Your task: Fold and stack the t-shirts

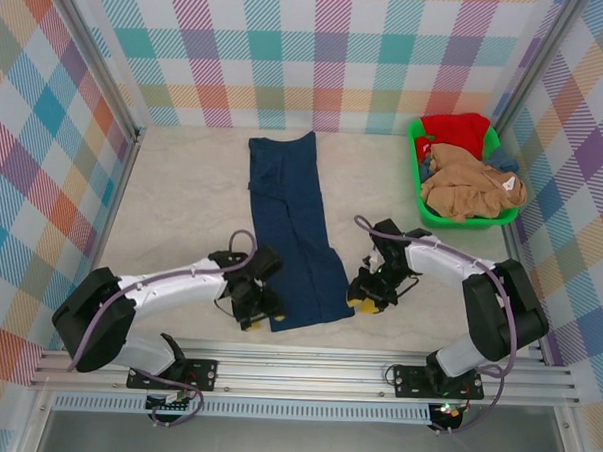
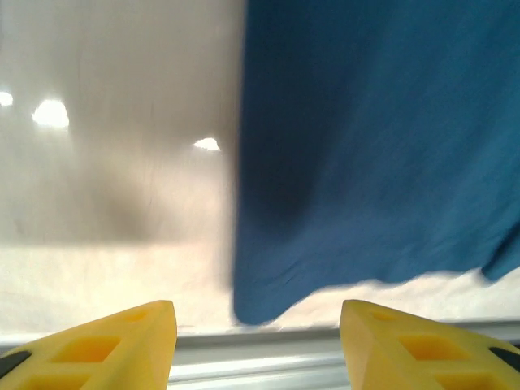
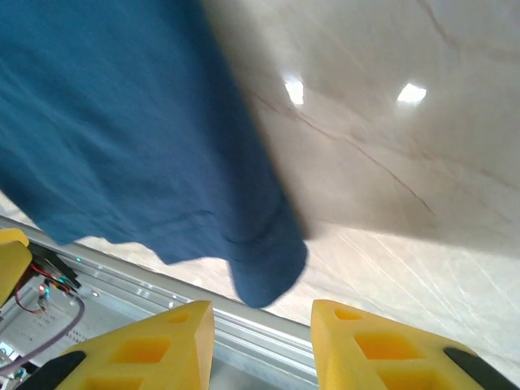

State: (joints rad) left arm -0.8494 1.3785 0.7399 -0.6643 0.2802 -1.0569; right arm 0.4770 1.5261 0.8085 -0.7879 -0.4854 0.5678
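**Navy t-shirt (image 1: pixel 289 230) laid out as a long strip; left gripper (image 1: pixel 254 317) and right gripper (image 1: pixel 364 303) at its near corners, nothing gripped.**

The navy t-shirt is laid flat on the table (image 1: pixel 182 201), folded narrow lengthwise and running from near the back wall toward the arm bases. This layout is judged to suit an end-over-end fold next. The left gripper is set low just beside the near left corner, the right gripper just beside the near right corner. Both pairs of yellow fingers are spread with nothing between them, and in each wrist view the hem is seen just ahead of the tips. Both arms are reached forward low and bent inward toward the cloth, wrists close to the table. The tan-brown t-shirt (image 1: pixel 468 188), red t-shirt (image 1: pixel 456 128) and blue t-shirt (image 1: pixel 503 157) are heaped in the green basket (image 1: pixel 416 181) at the far right, well apart from the strip.
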